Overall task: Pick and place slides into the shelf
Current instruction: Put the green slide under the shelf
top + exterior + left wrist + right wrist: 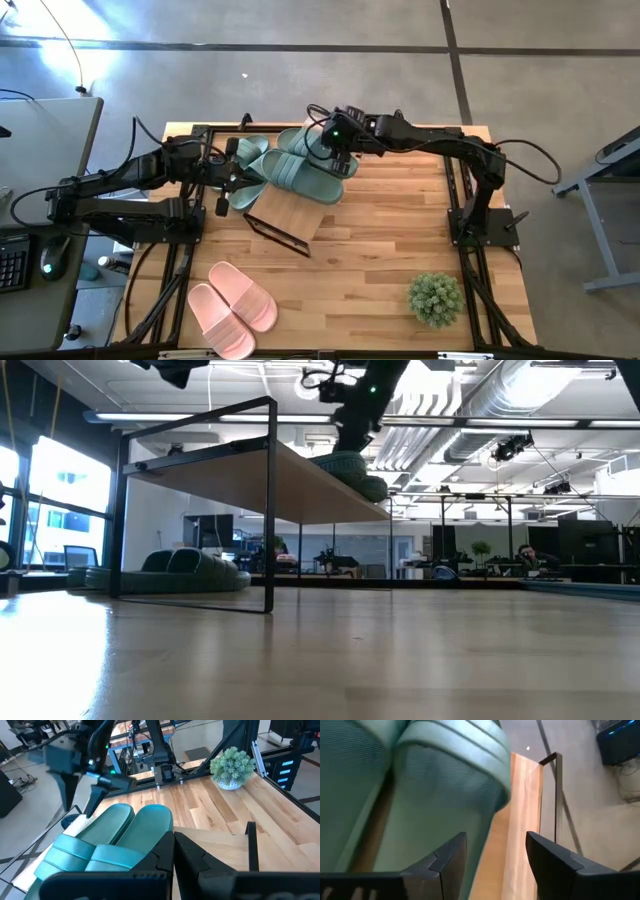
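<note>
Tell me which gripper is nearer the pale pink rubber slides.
Left. The left gripper sits by the small bamboo-top wire shelf, up-table from the pink slides. The open right gripper is farther, over the green slides.

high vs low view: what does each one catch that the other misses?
High view only: the pink slides at the table's near edge, the potted plant, the left gripper beside the shelf, and both arm bases.

Low view only: the shelf side-on, showing its thin black frame, and the room behind.

Both: the green slides lying on the shelf's wooden top, with the right gripper just above them, its fingers open.
</note>
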